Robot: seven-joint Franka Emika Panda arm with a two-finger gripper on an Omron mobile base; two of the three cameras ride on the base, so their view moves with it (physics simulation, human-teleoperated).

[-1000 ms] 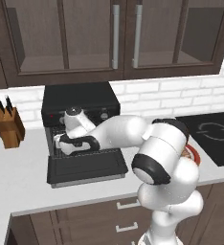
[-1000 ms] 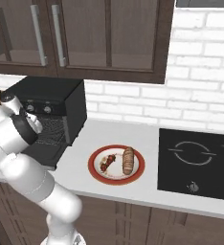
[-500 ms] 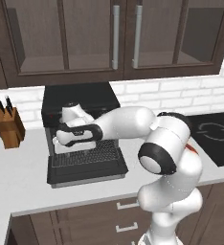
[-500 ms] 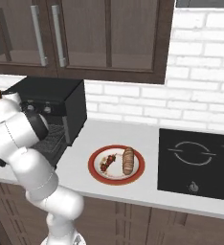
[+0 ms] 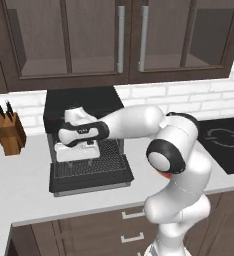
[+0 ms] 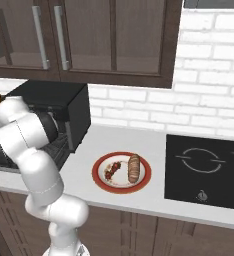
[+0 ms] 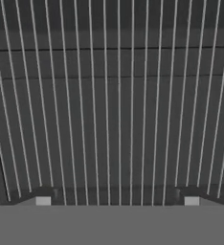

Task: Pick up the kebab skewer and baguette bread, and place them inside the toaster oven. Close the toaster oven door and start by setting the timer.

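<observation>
Gripper (image 7: 117,200) hangs empty with jaws spread wide, just above the wire rack (image 7: 118,119) inside the toaster oven (image 5: 84,107); its door (image 5: 91,174) lies dropped open below. Kebab skewer (image 6: 112,171) and baguette bread (image 6: 134,167) lie well off on the plate (image 6: 121,186), not yet picked. Next, I judge, the hand must back out and reach there.
</observation>
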